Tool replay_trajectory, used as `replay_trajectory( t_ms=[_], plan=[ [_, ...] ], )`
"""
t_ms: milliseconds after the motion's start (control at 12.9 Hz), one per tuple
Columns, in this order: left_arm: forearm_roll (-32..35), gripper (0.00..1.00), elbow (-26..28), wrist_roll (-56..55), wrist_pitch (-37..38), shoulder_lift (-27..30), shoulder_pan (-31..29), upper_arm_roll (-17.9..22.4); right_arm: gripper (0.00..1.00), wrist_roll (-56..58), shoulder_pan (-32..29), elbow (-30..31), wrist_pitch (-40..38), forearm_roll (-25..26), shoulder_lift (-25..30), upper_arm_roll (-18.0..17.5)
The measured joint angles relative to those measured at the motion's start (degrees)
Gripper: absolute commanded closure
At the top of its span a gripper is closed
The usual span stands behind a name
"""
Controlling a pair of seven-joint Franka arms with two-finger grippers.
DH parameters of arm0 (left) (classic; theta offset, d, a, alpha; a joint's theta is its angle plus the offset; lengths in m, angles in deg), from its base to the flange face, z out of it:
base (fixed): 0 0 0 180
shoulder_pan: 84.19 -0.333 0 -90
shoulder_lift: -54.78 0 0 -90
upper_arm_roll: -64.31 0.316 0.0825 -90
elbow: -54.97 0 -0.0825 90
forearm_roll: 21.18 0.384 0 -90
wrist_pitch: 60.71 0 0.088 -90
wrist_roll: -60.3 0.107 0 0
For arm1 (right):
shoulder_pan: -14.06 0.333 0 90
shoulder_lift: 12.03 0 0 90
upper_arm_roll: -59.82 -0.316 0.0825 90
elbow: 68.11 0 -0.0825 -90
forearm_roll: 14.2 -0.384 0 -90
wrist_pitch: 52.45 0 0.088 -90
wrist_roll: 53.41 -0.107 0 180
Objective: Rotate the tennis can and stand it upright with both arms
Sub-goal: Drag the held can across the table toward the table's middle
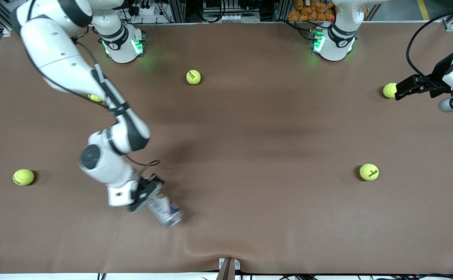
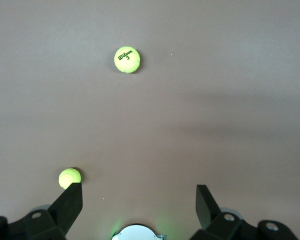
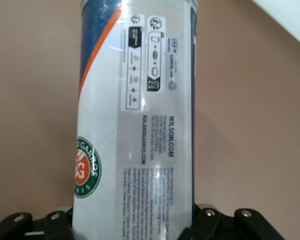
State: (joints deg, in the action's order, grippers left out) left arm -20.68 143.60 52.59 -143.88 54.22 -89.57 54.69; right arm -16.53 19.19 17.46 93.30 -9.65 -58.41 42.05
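Right gripper [image 1: 148, 194] sits lower left of centre in the front view, jaws closed on the tennis can [image 1: 165, 211]; can looks tilted, its rim end pointing toward the bottom edge of the frame, and I can't tell whether that end touches the cloth. Left gripper [image 1: 399, 91] hangs at the upper right edge of the front view, jaws fully apart, nothing in them; that arm waits.

Surface: brown cloth over the whole table [image 1: 250, 136]; a ripple in it at bottom centre, next to a small bracket [image 1: 228, 268] on the table edge. Five tennis balls loose on it: one top centre [image 1: 193, 77], one mid left edge [image 1: 23, 177], one lower right [image 1: 369, 172], one just beside the left gripper [image 1: 389, 90], one half hidden under the right arm [image 1: 95, 98]. Both arm bases glow green along the top; cables and racks along the top edge, a bag of orange items [image 1: 312, 11] near the left arm's base.

Right wrist view gives what the front view can't: can label [image 3: 135, 125] readable, white with navy panel and orange stripe, round green-and-orange badge, WILSON.COM print; fingers [image 3: 210, 227] hugging the can on both sides. Left wrist view shows open fingers [image 2: 70, 202] over bare cloth, one ball [image 2: 127, 59] marked Wilson 3, another [image 2: 69, 177] close to a fingertip; no can in that view.
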Motion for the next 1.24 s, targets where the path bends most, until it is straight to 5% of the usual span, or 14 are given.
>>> replay_trajectory(
  t_ms=[618,1237],
  plan=[
    [0.0,0.0,0.1,0.0,0.0,-0.6,0.0,0.0,0.3,15.6,15.4,0.6,6.9,0.3,-0.7,0.4],
    [0.0,0.0,0.5,0.0,0.0,-2.3,0.0,0.0,0.26,17.5,18.0,2.2,7.2,5.8,-3.1,2.4]
  ],
)
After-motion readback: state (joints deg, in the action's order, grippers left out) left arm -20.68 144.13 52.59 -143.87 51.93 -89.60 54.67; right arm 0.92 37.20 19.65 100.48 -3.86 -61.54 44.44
